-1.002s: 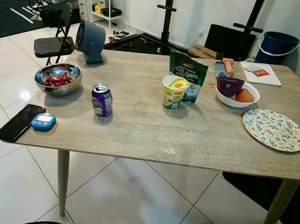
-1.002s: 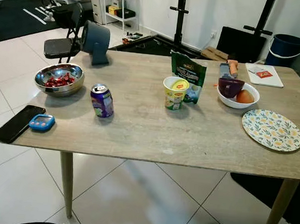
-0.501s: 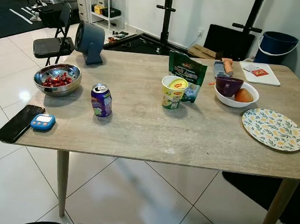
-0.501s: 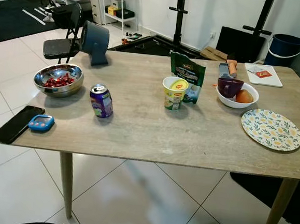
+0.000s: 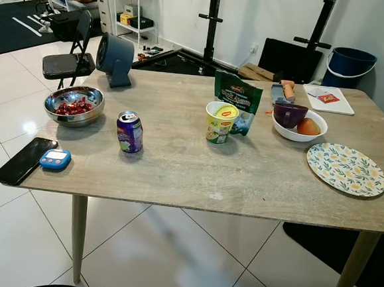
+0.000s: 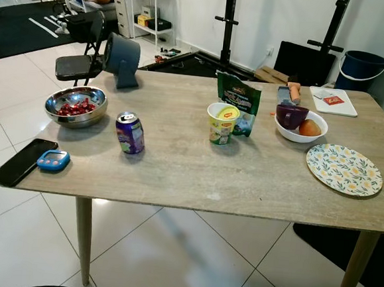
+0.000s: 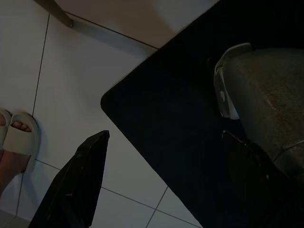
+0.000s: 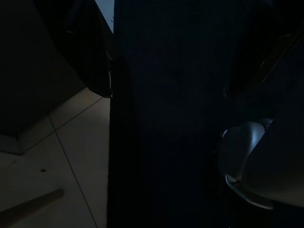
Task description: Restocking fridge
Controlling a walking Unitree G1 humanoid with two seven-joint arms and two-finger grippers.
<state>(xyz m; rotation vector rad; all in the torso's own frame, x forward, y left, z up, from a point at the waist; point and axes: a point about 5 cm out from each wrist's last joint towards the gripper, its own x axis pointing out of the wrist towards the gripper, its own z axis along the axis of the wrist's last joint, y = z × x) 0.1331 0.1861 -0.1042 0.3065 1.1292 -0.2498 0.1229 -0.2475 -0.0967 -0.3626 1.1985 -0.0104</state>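
standing across the middle of the head views, a long wooden table (image 5: 255, 182) has its near edge running along the lower half of the frame, with pale floor tiles (image 5: 150, 253) open beneath and in front of it. a purple can (image 5: 130, 132) stands upright left of centre, well back from the near edge, with bare tabletop all round it. a yellow noodle cup (image 5: 220, 122) stands near the middle, just in front of a green packet (image 5: 238, 101). in the left part of the frame a metal bowl (image 5: 74, 105) holds red pieces. a black phone (image 5: 25, 160) lies at the lower left corner of the table, its end right at the edge, and a small blue timer (image 5: 55, 159) sits just beside it. right of centre a white bowl (image 5: 300, 124) holds a purple cup (image 5: 289, 113) and an orange fruit (image 5: 308, 127); a flowered plate (image 5: 346, 169) lies flat nearer the right edge. a grey fan (image 5: 113, 58) stands at the far left corner.

the left gripper (image 7: 156, 185) hangs low over white tiles and a dark mat (image 7: 190, 123); one black finger (image 7: 78, 183) is clear, the other sits dim and well apart from it, so the fingers stand wide with nothing between them. a person's sandalled foot (image 7: 14, 137) shows at the left edge of that view.

the right gripper (image 8: 166, 61) hangs in deep shade; i cannot tell how far its fingers are parted.
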